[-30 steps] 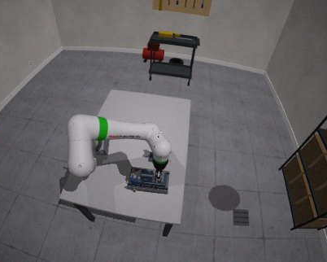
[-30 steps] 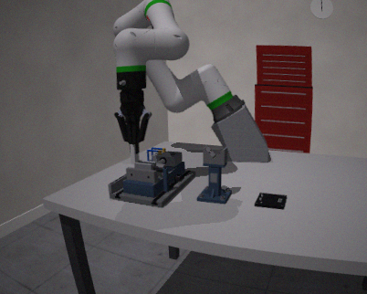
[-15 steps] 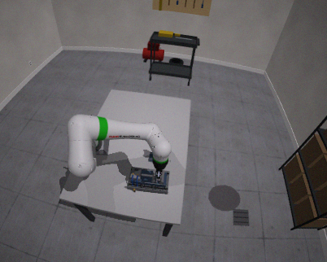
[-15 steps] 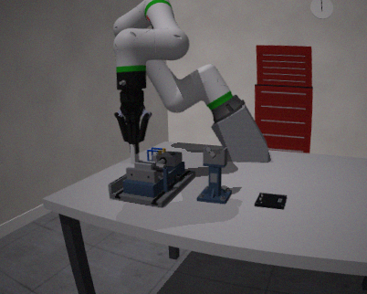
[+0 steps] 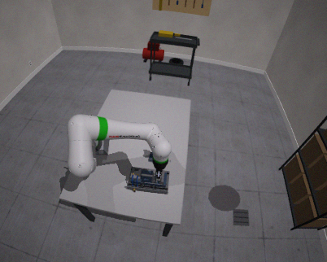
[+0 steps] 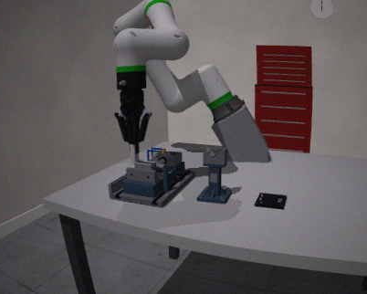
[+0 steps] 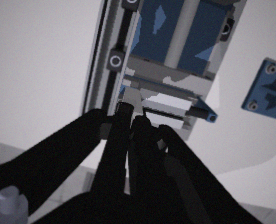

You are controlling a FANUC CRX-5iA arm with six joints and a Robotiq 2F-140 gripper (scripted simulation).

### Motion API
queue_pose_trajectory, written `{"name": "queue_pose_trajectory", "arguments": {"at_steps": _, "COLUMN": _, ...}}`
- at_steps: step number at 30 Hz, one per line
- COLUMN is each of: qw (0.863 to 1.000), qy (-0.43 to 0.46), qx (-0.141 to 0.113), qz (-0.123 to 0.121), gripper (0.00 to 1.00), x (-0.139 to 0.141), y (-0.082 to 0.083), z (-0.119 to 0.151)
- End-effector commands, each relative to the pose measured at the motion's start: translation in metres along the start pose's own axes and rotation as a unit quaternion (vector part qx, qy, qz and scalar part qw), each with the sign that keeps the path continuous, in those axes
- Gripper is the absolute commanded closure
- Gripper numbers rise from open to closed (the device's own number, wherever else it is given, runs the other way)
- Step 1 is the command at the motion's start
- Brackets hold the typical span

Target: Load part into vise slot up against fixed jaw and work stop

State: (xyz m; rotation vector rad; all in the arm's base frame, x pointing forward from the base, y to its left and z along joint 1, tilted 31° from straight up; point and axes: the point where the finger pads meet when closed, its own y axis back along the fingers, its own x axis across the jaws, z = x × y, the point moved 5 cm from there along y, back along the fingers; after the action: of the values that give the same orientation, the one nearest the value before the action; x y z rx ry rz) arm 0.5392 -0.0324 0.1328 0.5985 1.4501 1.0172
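The vise point(image 6: 150, 180) stands on the table's near left part; it also shows in the overhead view point(image 5: 149, 180) and in the wrist view point(image 7: 174, 55). A pale grey block, the part point(image 7: 165, 103), lies between the jaws. My gripper point(image 6: 134, 152) points straight down over the vise's near end, fingers shut together with nothing between them. In the wrist view the fingertips point(image 7: 131, 114) are right at the left end of the part; I cannot tell whether they touch it. A short dark rod point(image 7: 203, 115) is at the part's other end. The black infeed plate point(image 6: 270, 200) is bare.
The blue V-block stand point(image 6: 214, 175) is fixed on the table between the vise and the infeed plate, and its base shows in the wrist view point(image 7: 268, 90). The arm's base point(image 6: 241, 132) stands behind it. A red tool cabinet point(image 6: 284, 98) is at the back wall.
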Motion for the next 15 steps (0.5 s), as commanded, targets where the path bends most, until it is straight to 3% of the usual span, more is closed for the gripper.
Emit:
{"name": "queue_pose_trajectory", "arguments": {"at_steps": 1, "qw": 1.000, "qy": 0.000, "qx": 0.000, "qz": 0.002, "gripper": 1.00, "x": 0.002, "y": 0.000, "z": 0.000}}
{"name": "queue_pose_trajectory", "arguments": {"at_steps": 15, "qw": 1.000, "qy": 0.000, "qx": 0.000, "qz": 0.002, "gripper": 1.00, "x": -0.010, "y": 0.000, "z": 0.000}}
